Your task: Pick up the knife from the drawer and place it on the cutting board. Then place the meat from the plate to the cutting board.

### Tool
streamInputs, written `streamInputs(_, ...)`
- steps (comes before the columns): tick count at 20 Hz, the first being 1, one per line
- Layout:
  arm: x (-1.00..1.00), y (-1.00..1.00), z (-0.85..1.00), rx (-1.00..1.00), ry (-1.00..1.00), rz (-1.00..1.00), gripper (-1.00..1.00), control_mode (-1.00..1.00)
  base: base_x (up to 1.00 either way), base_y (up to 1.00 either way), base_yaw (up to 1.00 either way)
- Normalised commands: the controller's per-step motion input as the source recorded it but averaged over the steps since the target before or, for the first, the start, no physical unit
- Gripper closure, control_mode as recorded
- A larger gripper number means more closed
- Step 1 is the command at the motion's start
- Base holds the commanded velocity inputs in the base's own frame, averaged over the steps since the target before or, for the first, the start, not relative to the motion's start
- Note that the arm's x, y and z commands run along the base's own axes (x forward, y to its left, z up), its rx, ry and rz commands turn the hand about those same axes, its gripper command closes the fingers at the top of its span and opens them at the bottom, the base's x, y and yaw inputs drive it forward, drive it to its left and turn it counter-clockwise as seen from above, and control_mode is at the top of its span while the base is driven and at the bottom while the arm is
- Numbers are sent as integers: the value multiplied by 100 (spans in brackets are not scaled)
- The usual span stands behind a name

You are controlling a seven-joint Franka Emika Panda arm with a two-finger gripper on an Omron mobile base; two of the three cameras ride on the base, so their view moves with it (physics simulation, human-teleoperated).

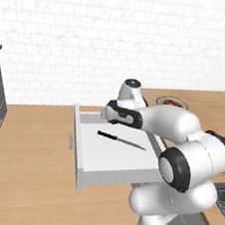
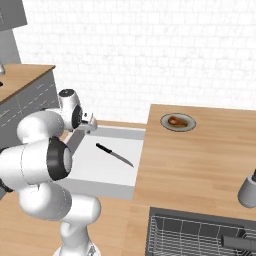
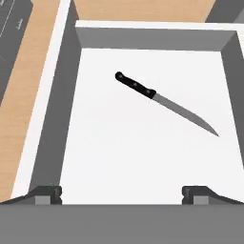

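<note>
The light wood counter (image 2: pixel 200 155) runs along the white brick wall, with a wire dish rack (image 2: pixel 200 232) at its near edge, and beside it the drawer (image 1: pixel 82 150) stands pulled wide open, its white floor bare apart from the knife (image 3: pixel 162 102). The knife lies flat and slantwise near the middle of the drawer, touching no wall. The gripper (image 3: pixel 121 193) hangs above the drawer with its fingers spread wide and holding nothing, while the meat (image 2: pixel 174 120) sits on the plate (image 2: pixel 190 125) on the counter, well apart from the drawer.
</note>
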Motion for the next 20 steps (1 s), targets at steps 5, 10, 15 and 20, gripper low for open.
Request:
streamInputs(5, 0, -90, -22, -19, 13, 53, -100, -100, 0, 0, 0)
streamInputs(10, 27, -30, -50, -11, 33, 70, -100, -100, 0, 0, 0)
streamInputs(15, 8, 15, -26, -10, 16, 13, -100, -100, 0, 0, 0)
streamInputs(20, 46, 10, -24, 0, 0, 0, -100, -100, 0, 0, 0)
